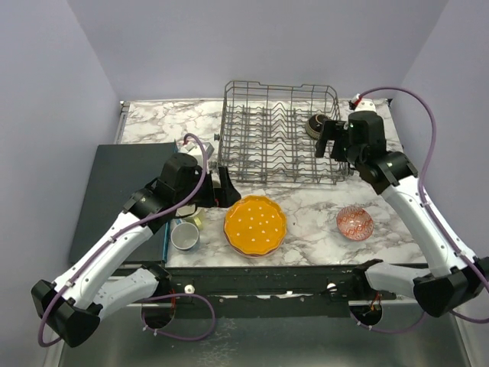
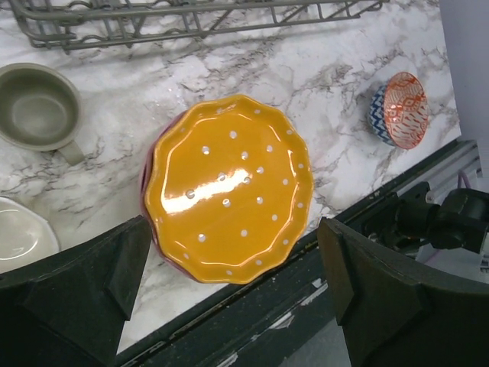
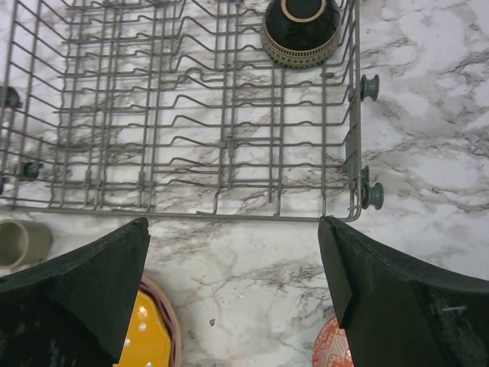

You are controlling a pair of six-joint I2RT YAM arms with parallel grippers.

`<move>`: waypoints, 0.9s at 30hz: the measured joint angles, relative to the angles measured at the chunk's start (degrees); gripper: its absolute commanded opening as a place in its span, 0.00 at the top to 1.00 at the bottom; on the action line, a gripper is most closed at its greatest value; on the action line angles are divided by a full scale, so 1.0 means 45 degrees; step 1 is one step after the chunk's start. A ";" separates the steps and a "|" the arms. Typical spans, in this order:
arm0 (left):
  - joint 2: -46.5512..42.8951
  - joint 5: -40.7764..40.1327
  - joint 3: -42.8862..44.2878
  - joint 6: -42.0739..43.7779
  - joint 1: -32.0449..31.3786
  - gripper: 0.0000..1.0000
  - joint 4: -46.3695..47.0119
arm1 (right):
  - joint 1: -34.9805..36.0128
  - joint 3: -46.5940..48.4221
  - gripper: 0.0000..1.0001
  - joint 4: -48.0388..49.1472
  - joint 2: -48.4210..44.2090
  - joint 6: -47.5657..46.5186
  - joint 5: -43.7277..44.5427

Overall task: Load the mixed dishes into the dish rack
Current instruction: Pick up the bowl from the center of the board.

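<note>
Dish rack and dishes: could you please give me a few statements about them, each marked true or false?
1. The dish rack holds a dark bowl. True.
2. The orange dotted plate stands in the rack. False: it lies flat on the marble table.
3. The left gripper grips the grey mug. False: it is open and empty.
4. The right gripper is open. True.

Plate (image 1: 255, 225) lies before rack (image 1: 267, 145); bowl (image 1: 317, 125) inside it.

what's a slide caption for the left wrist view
Open left gripper above the orange dotted plate, grey mug and dish rack beyond.
</note>
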 measured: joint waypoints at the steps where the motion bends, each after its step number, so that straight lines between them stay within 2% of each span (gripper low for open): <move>1: 0.0136 0.0015 0.0058 -0.0063 -0.0165 0.01 0.0058 | 0.0000 -0.0102 0.01 0.0000 -0.0291 0.0121 -0.0170; 4: 0.0495 -0.0005 0.0253 -0.0219 -0.0763 0.01 0.0214 | 0.0000 -0.0495 0.01 -0.0005 -0.1161 0.0437 -0.0646; 11: 0.2050 -0.0719 0.1219 -0.0534 -0.3118 0.01 0.0695 | 0.0000 -0.1030 0.01 -0.0117 -0.2720 0.0967 -0.1627; 27: 0.6756 -0.1948 0.3502 -0.1175 -0.5731 0.04 0.2268 | 0.0000 -0.1370 0.02 -0.0204 -0.6149 0.1593 -0.1948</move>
